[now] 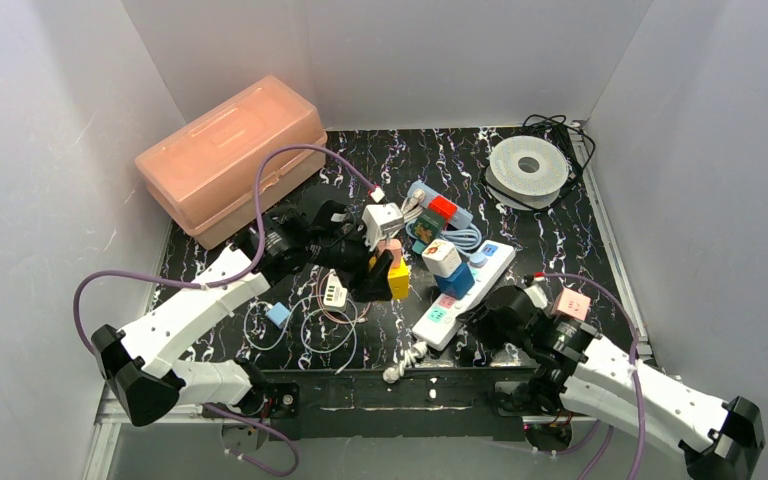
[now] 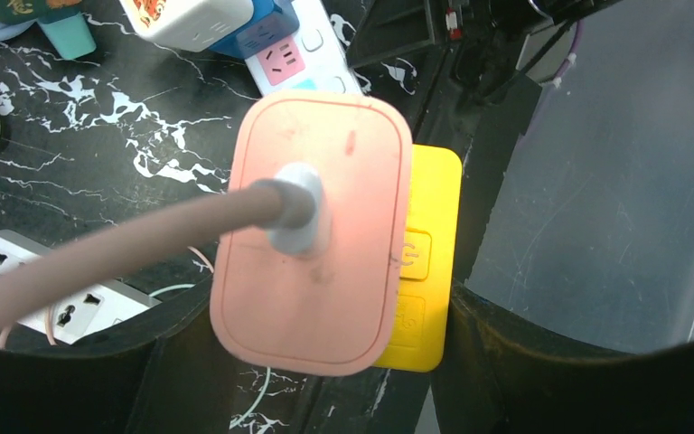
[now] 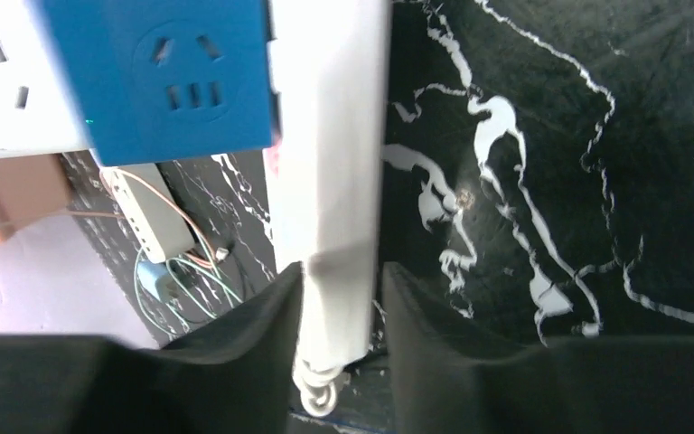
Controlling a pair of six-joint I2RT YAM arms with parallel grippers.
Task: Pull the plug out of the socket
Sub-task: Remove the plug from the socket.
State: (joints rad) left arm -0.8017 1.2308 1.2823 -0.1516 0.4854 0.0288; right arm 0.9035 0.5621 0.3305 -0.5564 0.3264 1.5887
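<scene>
Plug (image 2: pixel 312 244): pink, rounded-rectangle body with thick pink cable (image 2: pixel 99 262) from its back, seated on yellow socket block (image 2: pixel 425 262), left of white power strip (image 3: pixel 330 181). The left gripper (image 2: pixel 325 307), jaws partly spread, clamps plug and block together. The right gripper (image 3: pixel 342 271) pinches the strip's end.

Bright even light, soft shadows, power strip (image 3: pixel 330 136) blown out white, close foreground blurred

Black marbled table (image 1: pixel 560 240): left gripper (image 1: pixel 375 272) at a pink plug (image 1: pixel 392 248) atop a yellow socket (image 1: pixel 398 281); right gripper (image 1: pixel 468 324) at the near end of a white power strip (image 1: pixel 460 295).
</scene>
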